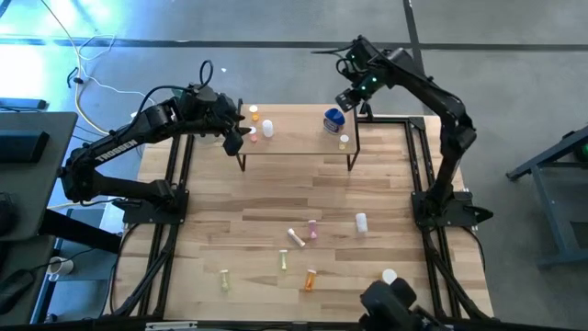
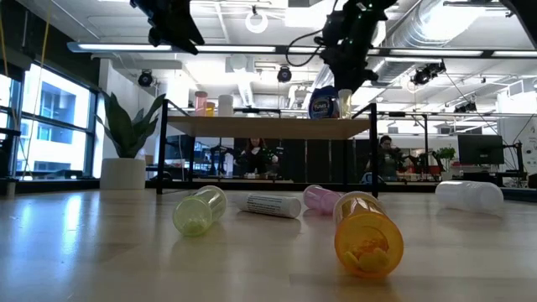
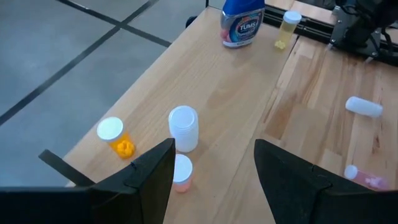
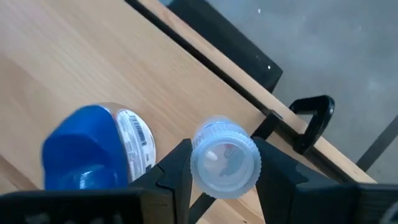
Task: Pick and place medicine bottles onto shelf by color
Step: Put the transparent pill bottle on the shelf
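The shelf (image 1: 294, 147) stands at the table's far middle. At its left end stand an orange bottle (image 3: 116, 137), a white bottle (image 3: 184, 127) and a pink bottle (image 3: 182, 172). At its right end are a blue bottle (image 4: 93, 152) and a yellow bottle (image 3: 287, 28). My left gripper (image 3: 214, 180) hovers open above the left group, holding nothing. My right gripper (image 1: 347, 97) is over the shelf's far right edge, part open above a white-capped bottle (image 4: 225, 162), right beside the blue one. My right gripper does not yet hold the white-capped bottle between its two fingers (image 4: 177, 168), which are still above the cap. The fingers come from above, slanting down. The bottle is upright, cap toward the wrist. The cap hides its lower part, but the low view shows it standing on the shelf.
Several bottles lie on the table nearer the front: a white one (image 1: 361, 222), a pink one (image 1: 313, 228), a yellow-green one (image 1: 224, 279) and an orange one (image 1: 310, 279). A potted plant (image 2: 126, 138) stands at the far left in the low view.
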You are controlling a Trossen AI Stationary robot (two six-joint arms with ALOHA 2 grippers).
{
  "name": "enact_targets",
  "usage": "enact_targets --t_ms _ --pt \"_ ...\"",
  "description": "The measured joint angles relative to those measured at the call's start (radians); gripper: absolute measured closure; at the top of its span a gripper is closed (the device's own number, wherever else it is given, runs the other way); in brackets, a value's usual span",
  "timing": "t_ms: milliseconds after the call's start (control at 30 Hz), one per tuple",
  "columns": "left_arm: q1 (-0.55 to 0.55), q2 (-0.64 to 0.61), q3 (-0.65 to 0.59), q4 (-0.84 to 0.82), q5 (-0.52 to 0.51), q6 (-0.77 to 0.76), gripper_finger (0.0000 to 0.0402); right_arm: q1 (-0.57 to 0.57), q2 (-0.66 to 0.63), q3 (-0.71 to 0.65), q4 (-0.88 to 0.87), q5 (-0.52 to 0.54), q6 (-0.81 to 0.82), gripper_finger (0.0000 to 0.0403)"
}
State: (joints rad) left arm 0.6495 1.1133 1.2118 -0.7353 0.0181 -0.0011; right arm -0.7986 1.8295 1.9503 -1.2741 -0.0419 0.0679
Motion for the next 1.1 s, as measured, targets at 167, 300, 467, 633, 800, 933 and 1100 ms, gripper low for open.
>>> enact_targets --t_ms 167,300,467,633,800,933,1100 --pt "0.000 0.000 0.000 0.000 0.000 -0.045 0.0194 0.000 0.036 0.000 -0.002 -0.024 -0.024 0.0283" --pt "0.000 0.000 0.000 0.000 0.000 -0.049 0.0194 -0.002 0.055 0.000 -0.002 -0.019 -0.023 0.0283" --pt "0.000 0.000 0.000 0.000 0.000 -0.049 0.0194 -0.006 0.079 0.000 -0.008 -0.016 0.000 0.0283" --pt "0.000 0.000 0.000 0.000 0.000 -0.049 0.0194 -0.005 0.084 0.000 -0.014 -0.019 0.002 0.0283" --pt "0.000 0.000 0.000 0.000 0.000 -0.049 0.0194 -0.005 0.084 0.000 -0.020 -0.033 0.006 0.0277" --pt "0.000 0.000 0.000 0.000 0.000 -0.049 0.0194 -0.005 0.084 0.000 -0.021 -0.054 0.006 0.0261" --pt "0.000 0.000 0.000 0.000 0.000 -0.048 0.0194 -0.004 0.084 0.000 -0.022 -0.057 0.004 0.0250"
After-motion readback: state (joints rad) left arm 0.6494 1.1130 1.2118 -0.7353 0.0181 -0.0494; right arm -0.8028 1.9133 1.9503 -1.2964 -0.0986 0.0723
